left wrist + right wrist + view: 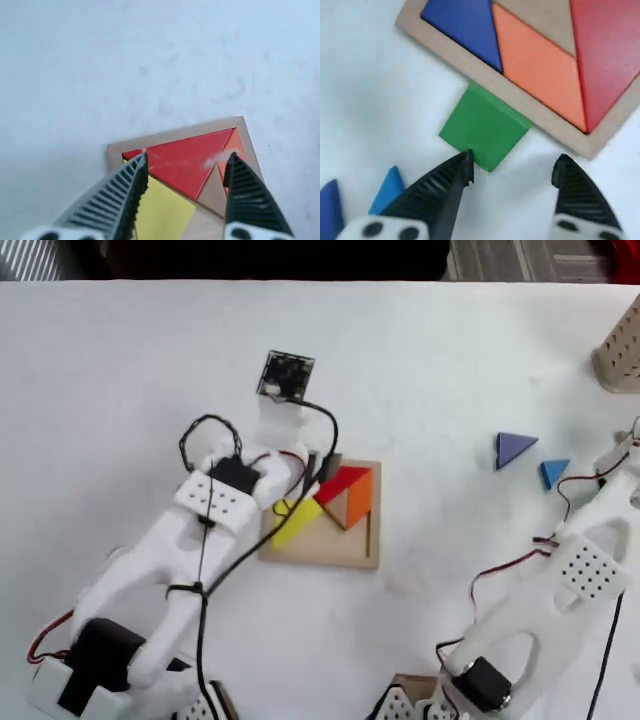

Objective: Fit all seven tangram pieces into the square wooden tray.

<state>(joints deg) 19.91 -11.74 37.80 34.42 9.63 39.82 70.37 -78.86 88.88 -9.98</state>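
- The tray (330, 548) lies flat near the middle of the white surface (120, 360) and is partly filled. A red triangle (342, 482) sits toward its 1 o'clock corner, with an orange piece (360, 504) touching it on the 3 o'clock side. A yellow piece (293, 522) sits at 9 o'clock, and the 6 o'clock strip is bare wood.
- In the right wrist view a dark blue piece (465, 25) sits inside the rim beside the orange one.
- A green square (485, 127) lies flat outside the tray, one side flush against the outer rim. Being square, it has no long axis; its sides run along and across the rim.
- Well apart from the tray, at its 2 to 3 o'clock, lies a larger blue triangle (513, 448) with one corner toward 3 o'clock and the opposite side running 12 to 6.
- Just beside it lies a smaller blue triangle (553, 472) with a corner toward 6 o'clock. I cannot tell which side of either triangle is the long one.
- The right tool (516, 160) is spread wide and holds nothing. The green square lies just ahead of its tips, off toward one finger (445, 192).
- To take the square, this tool would likely need to shift sideways and turn slightly so that it meets two opposite sides squarely.
- The left tool (187, 160) is also spread and empty, above the red triangle at the tray's 12 o'clock edge.
- The right arm (580, 575) looks nearer to the blue triangles.
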